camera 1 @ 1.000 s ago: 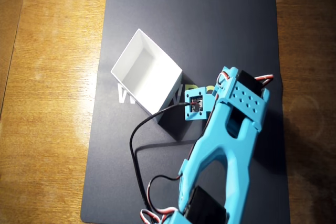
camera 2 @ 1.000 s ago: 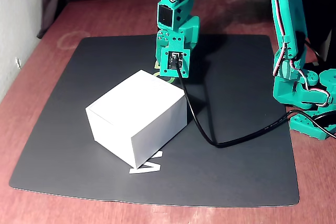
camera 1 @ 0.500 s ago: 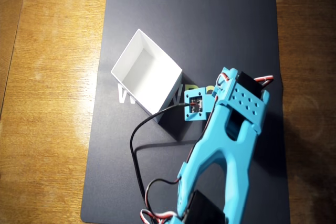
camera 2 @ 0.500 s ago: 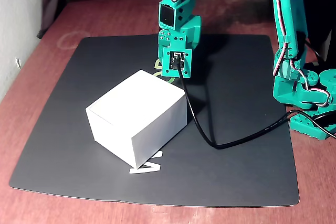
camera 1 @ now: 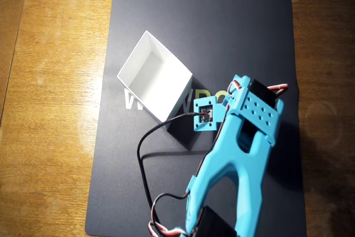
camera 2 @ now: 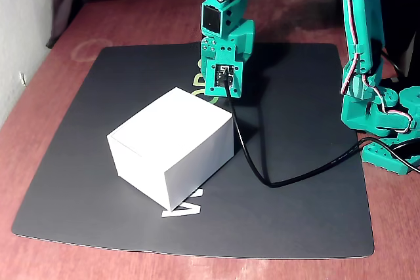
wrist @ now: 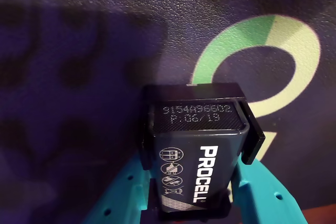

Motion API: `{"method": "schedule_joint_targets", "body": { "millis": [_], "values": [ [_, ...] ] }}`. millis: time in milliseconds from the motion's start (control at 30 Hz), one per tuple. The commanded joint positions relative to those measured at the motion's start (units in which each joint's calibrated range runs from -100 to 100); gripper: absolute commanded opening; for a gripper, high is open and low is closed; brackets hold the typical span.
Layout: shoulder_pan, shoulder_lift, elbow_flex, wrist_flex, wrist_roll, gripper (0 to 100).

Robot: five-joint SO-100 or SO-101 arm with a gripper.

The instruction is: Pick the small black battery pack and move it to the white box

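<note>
The battery pack (wrist: pixel 197 156) sits clamped between the two teal fingers (wrist: pixel 262 195), which press on its long sides from left and right in the wrist view. Its printed face, with the PROCELL lettering and a date code, looks straight at the wrist camera, and its far end sticks out past the fingertips. Gripped that way, low on its body, most of the pack hangs free ahead of the gripper (wrist: pixel 195 203), which I judge would let it drop cleanly once the fingers part.

Whether the pack is lifted off the dark mat (camera 2: pixel 302 181) or just resting on it, I cannot tell from here. In the overhead view the pack itself is hidden under the arm (camera 1: pixel 233 159).

The white box (camera 1: pixel 155 76) stands just beside the gripper, tilted diagonally on the mat, its open top showing clearly from above. In the fixed view the wrist (camera 2: pixel 225 50) hovers close behind the box's far corner. So the carry looks short, but the pack must clear the box's near wall before it goes in; a low sideways move would likely knock the box or push it along the mat.

A black cable (camera 2: pixel 262 168) trails from the wrist camera across the mat beside the box. It lies slack, and I judge it could drag against the box corner. The wooden surface (camera 1: pixel 50 81) around the mat is otherwise bare.
</note>
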Motion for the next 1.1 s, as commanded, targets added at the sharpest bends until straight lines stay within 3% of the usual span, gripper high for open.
{"method": "schedule_joint_targets", "body": {
  "millis": [0, 867, 1067],
  "values": [
    [0.46, -1.44, 0.09, 0.84, -0.15, 8],
    [-0.24, -17.40, -0.54, 0.92, -0.20, 8],
    [-6.23, -26.69, -0.91, 4.25, -0.20, 8]
  ]
}}
